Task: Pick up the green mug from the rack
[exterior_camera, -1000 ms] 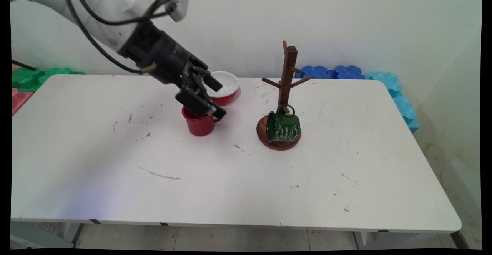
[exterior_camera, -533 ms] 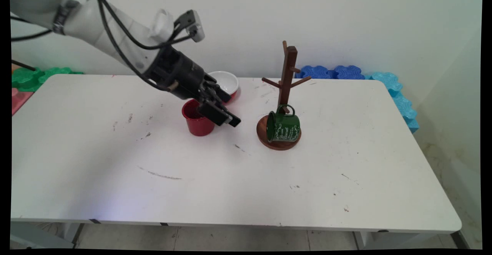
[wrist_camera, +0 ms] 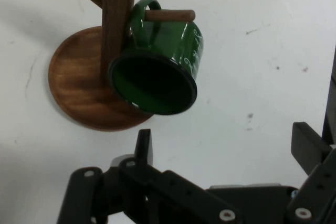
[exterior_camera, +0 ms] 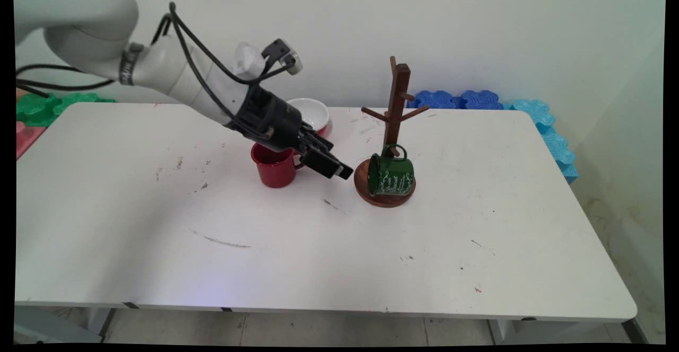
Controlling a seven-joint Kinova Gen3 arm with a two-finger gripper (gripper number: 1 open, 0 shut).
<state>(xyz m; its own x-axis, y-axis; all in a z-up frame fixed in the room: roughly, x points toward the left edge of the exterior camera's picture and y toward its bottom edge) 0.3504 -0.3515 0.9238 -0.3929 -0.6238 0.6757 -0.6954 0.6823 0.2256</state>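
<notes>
Between the red mug (exterior_camera: 274, 167) and the wooden mug tree (exterior_camera: 395, 113), well above the white surface (exterior_camera: 339, 246): the claw (exterior_camera: 333, 167), tilted down and toward the tree. Fingers spread wide, nothing between them; in the hand view one fingertip (wrist_camera: 144, 145) shows at lower left, the other at the right edge, bare surface in the gap.

Just ahead of the claw: green enamel mug (wrist_camera: 160, 64), white lettering on its side, hanging by its handle on a low peg of the tree. Mug tilted, dark mouth turned toward the claw, rim close to the tree's round wooden base. Claw near the mug, not touching it.

Directly behind the claw, beside its wrist: red mug, upright, handle pointing toward the claw. Close, but apart from the fingers.

Farther behind and beyond: red bowl with white inside (exterior_camera: 311, 114), partly hidden by the arm.

Beyond the tree, along the wall: blue foam blocks (exterior_camera: 461, 99). Far behind the arm, at the surface's other end: green foam blocks (exterior_camera: 48, 105).
</notes>
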